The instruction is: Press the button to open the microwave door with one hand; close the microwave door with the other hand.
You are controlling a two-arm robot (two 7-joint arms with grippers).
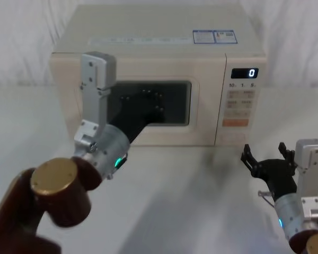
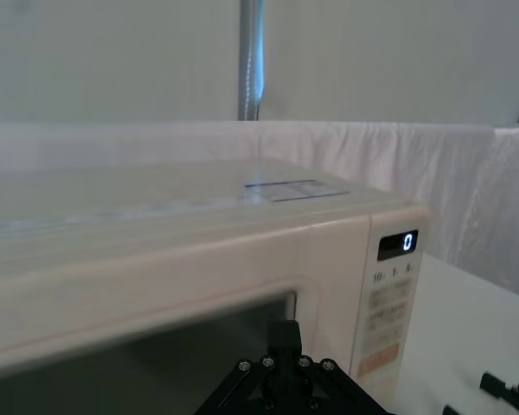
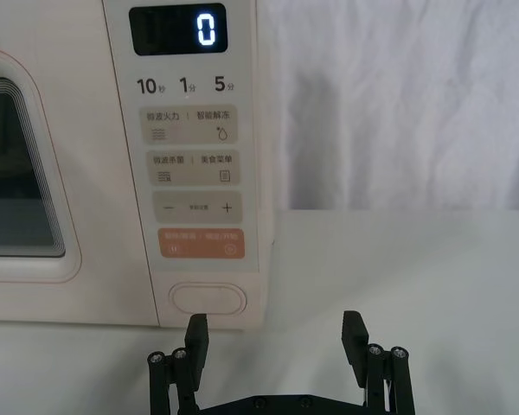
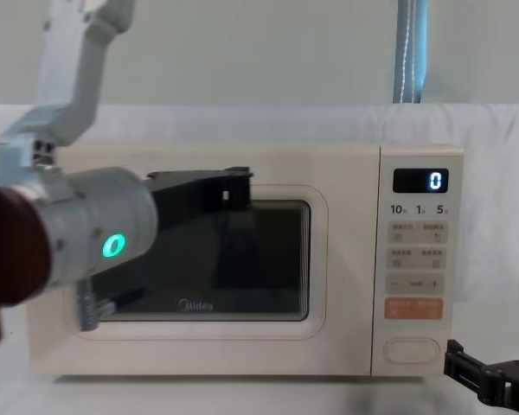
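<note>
right hand: the black-fingered right hand (image 3: 277, 333) on a silver-grey wrist is hovering low over the white desk (image 1: 191, 185), just in front of the control panel; fingers spread wide, holding nothing, touching nothing
right hand aim: facing the large cream oval button (image 3: 208, 299), which is sitting near and slightly toward one fingertip, apart from both
left hand: the black left hand (image 1: 148, 106) on a silver-grey arm is reaching up in front of the dark window; whether its fingers are spread or pressed together – cannot tell; contact with the door – cannot tell
button: lying at the bottom of the narrow control panel (image 4: 418, 259), under the orange rectangular key (image 3: 201, 243); long axis running side to side, face pointing toward the robot
door: the wide cream microwave door with dark rounded window (image 4: 268, 259) is sitting flush with the microwave front, closed, left of the panel; long axis horizontal
display: glowing digital readout (image 4: 420, 181) is showing 0
</note>
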